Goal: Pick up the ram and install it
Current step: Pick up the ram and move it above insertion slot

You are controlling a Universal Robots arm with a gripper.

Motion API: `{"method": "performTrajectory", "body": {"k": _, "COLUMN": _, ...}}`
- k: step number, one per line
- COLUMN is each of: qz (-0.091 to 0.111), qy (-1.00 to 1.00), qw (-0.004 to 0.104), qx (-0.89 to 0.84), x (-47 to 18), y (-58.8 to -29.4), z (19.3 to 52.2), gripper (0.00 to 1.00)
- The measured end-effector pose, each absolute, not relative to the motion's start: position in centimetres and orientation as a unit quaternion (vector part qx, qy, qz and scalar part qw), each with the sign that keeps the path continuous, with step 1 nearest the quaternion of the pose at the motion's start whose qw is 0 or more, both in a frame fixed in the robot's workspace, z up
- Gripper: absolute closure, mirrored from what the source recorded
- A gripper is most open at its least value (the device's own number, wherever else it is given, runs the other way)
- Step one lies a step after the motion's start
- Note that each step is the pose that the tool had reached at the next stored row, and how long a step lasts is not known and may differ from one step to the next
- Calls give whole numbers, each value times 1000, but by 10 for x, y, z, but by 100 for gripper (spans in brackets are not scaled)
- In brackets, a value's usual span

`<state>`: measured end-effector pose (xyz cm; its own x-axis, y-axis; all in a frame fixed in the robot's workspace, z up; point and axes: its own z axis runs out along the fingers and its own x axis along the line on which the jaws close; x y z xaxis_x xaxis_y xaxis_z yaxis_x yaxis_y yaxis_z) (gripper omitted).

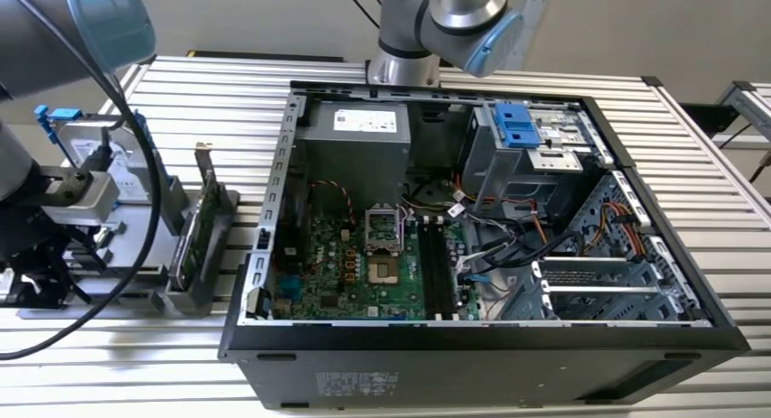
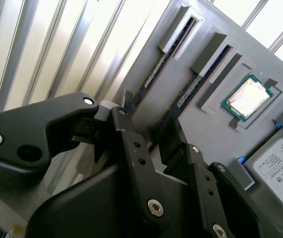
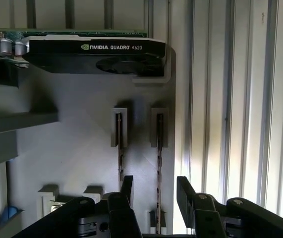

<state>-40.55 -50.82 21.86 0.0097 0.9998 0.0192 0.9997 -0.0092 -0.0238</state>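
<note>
Two ram sticks stand on edge in slots of a grey holder (image 3: 82,144). My gripper (image 3: 154,187) is open and low over them. One ram (image 3: 158,148) lies between the two black fingers (image 3: 183,191), apart from both. The other ram (image 3: 120,148) runs just outside the far finger. In the second wrist view the ram (image 2: 190,91) passes into the gap of the gripper (image 2: 151,118), and its neighbour (image 2: 153,74) ends beside a fingertip (image 2: 127,101). In the exterior view the arm's wrist (image 1: 67,188) hangs over the holder (image 1: 181,296) at that view's left.
A graphics card (image 3: 96,54) stands at one end of the holder, with a processor chip (image 2: 248,96) and a hard drive (image 2: 280,166) nearby. The open computer case (image 1: 482,332) lies to the exterior view's right, with its motherboard (image 1: 349,264) and memory slots (image 1: 440,269) exposed.
</note>
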Motion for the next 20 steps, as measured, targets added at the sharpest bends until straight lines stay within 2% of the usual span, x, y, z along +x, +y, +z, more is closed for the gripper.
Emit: {"method": "performTrajectory", "body": {"k": 20, "qz": 3, "qy": -704, "qw": 17, "qx": -710, "x": -406, "y": -508, "z": 211, "gripper": 0}}
